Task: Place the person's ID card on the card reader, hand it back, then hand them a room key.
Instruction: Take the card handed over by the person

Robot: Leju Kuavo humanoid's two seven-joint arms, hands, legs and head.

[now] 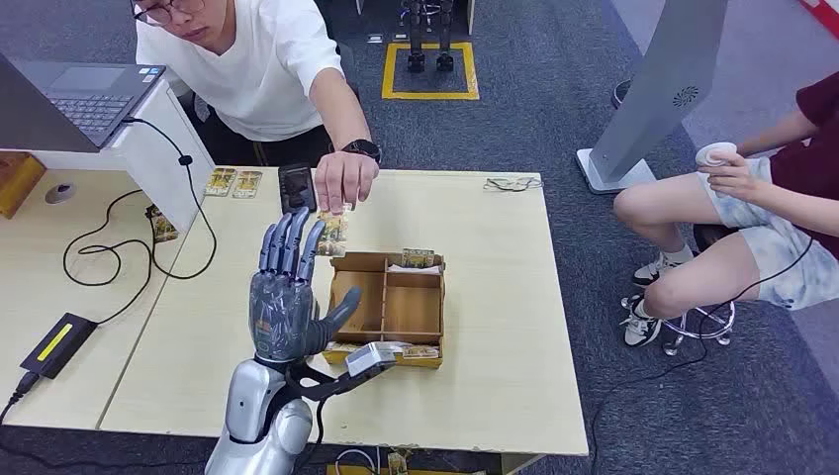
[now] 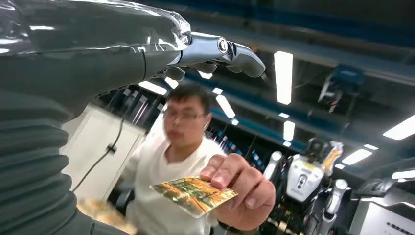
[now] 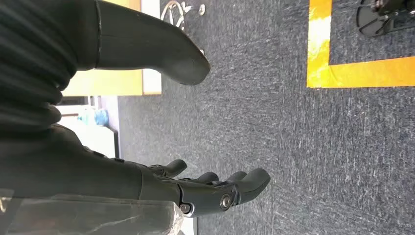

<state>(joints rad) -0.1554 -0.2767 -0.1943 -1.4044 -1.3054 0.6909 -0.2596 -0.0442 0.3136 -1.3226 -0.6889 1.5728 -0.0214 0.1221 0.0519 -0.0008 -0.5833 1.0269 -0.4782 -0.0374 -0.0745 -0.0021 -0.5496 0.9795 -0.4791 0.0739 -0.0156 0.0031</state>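
I see the ID card (image 2: 194, 195) pinched in the person's hand (image 1: 343, 182), held out above the table (image 1: 495, 297) at about 12 o'clock from my left hand (image 1: 289, 297) and just past its fingertips (image 1: 287, 230). My left hand is raised, fingers spread, holding nothing. At 3 o'clock from it sits a wooden compartment box (image 1: 388, 307) with cards in it. A black card reader (image 1: 297, 186) lies just beside the person's hand, at 9 o'clock. My right hand (image 3: 161, 142) hangs over carpet, fingers apart, gripping nothing.
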